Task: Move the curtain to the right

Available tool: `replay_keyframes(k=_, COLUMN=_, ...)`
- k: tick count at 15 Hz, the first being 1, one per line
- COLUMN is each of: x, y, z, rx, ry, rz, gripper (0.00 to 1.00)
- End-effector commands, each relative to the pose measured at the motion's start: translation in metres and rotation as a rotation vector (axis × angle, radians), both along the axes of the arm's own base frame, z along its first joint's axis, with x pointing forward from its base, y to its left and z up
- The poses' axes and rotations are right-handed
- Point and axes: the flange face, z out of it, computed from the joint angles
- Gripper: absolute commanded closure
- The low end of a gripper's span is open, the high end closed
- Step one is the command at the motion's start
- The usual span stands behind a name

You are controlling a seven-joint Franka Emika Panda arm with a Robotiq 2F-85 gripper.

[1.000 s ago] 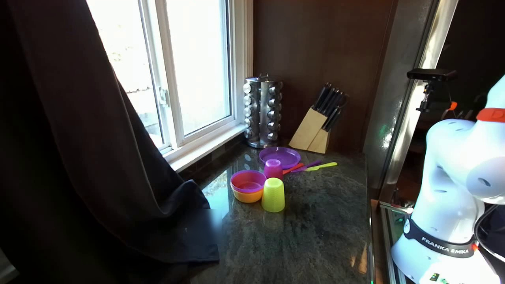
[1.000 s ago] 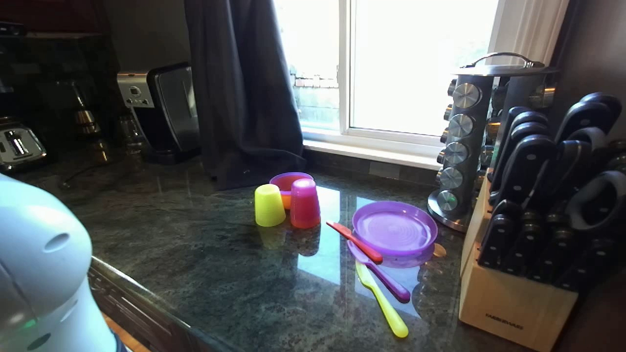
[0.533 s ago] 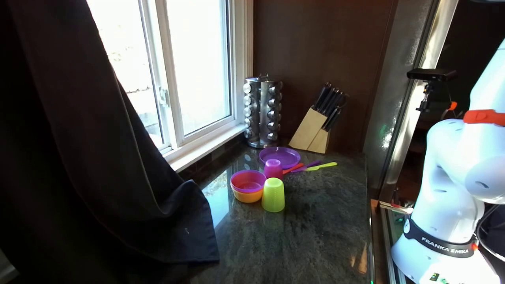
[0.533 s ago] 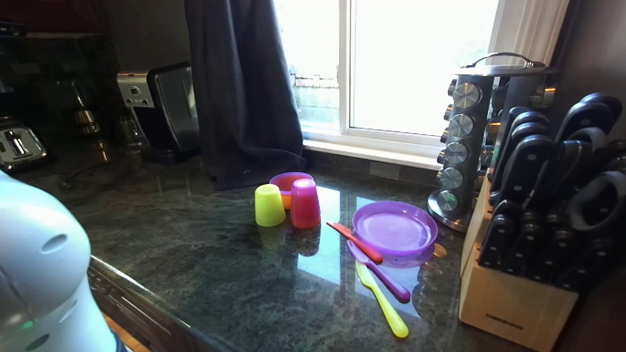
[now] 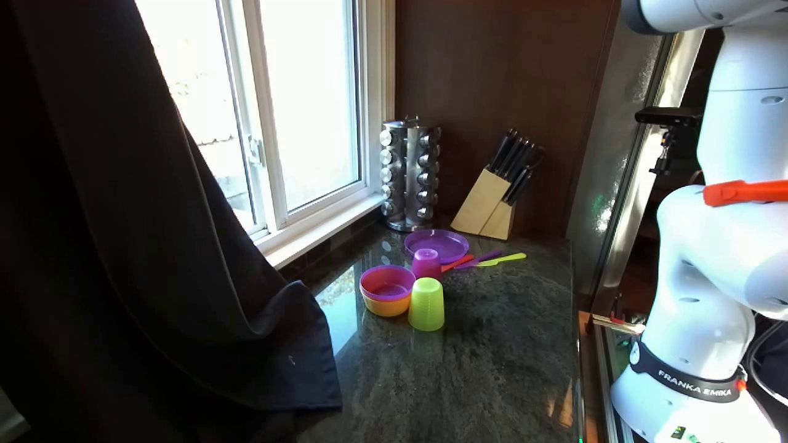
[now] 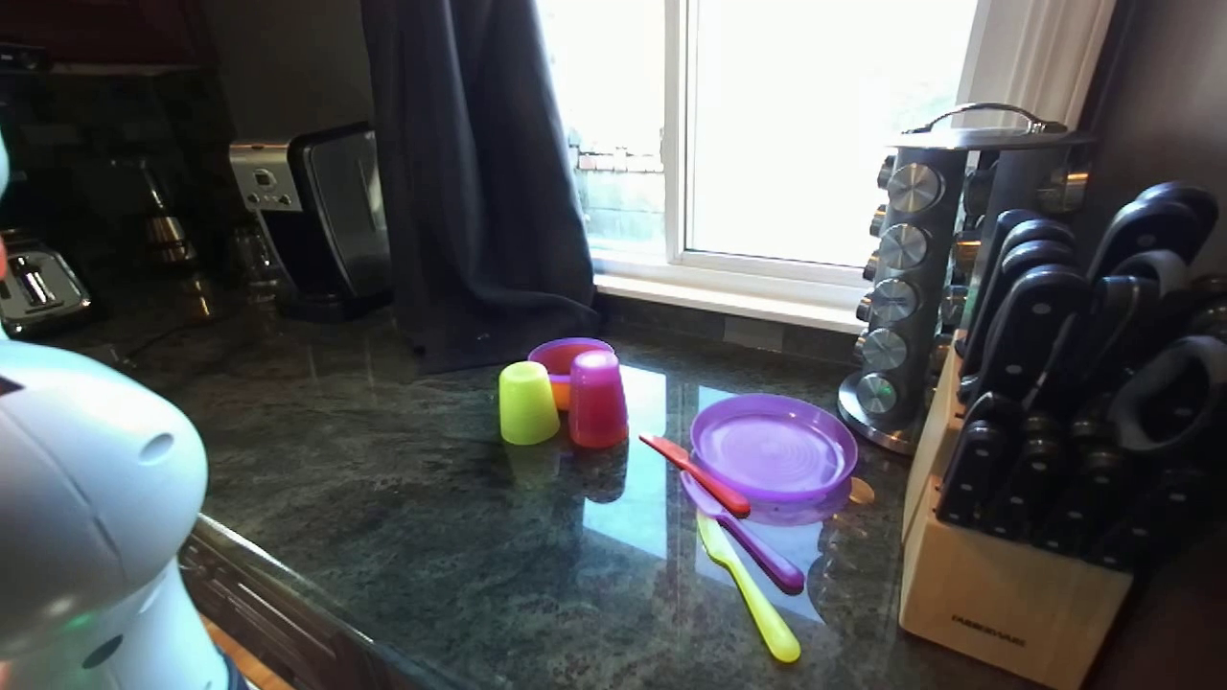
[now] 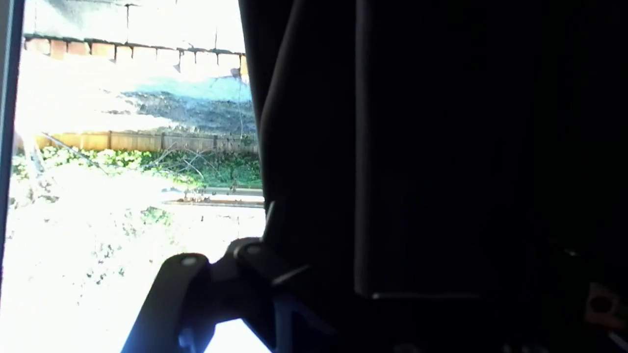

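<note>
The curtain [image 5: 154,246] [image 6: 479,172], a very large dark brown-black drape, hangs in long folds at the left of the window, its hem lying on the counter. In an exterior view it shows behind the cups. In the wrist view it fills the middle and right [image 7: 441,147], its left edge against the bright window. My gripper [image 7: 412,230] is in the wrist view only. One finger shows at the curtain's left edge; the other is faint in the dark at the right. The fingers are wide apart with curtain behind them. Whether they touch cloth is too dark to tell.
On the counter [image 5: 480,369] stand a lime cup [image 5: 426,304], a pink cup [image 6: 598,398] and stacked bowls [image 5: 386,289]. A purple plate [image 6: 772,446], plastic knives [image 6: 748,585], a spice rack [image 5: 410,175] and a knife block [image 5: 486,203] are further along. A coffee maker [image 6: 326,220] stands beside the curtain.
The arm's upper links have swung further into view, leftward in an exterior view where a higher link now shows at the top right. The curtain and the dishes have not visibly moved.
</note>
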Motion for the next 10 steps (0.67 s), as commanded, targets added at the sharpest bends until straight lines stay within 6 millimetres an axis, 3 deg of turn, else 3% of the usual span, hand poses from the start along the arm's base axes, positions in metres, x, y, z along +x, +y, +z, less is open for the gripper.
replay_keyframes(k=1, x=0.026, y=0.030, z=0.003, rx=0.003, ry=-0.086, rz=0.010, gripper=0.00)
replay_keyframes(k=2, x=0.031, y=0.036, z=0.001, rx=-0.010, ry=-0.112, rz=0.009, gripper=0.00)
replay_keyframes(k=3, x=0.031, y=0.046, z=0.000, rx=-0.029, ry=-0.147, rz=0.012, gripper=0.25)
replay_keyframes(k=4, x=0.035, y=0.048, z=0.000, rx=-0.041, ry=-0.167, rz=0.001, gripper=0.26)
replay_keyframes(k=8, x=0.046, y=0.049, z=0.003, rx=-0.084, ry=-0.223, rz=-0.079, gripper=0.58)
replay_keyframes(k=10, x=0.041, y=0.048, z=0.009, rx=-0.082, ry=-0.216, rz=-0.112, gripper=0.73)
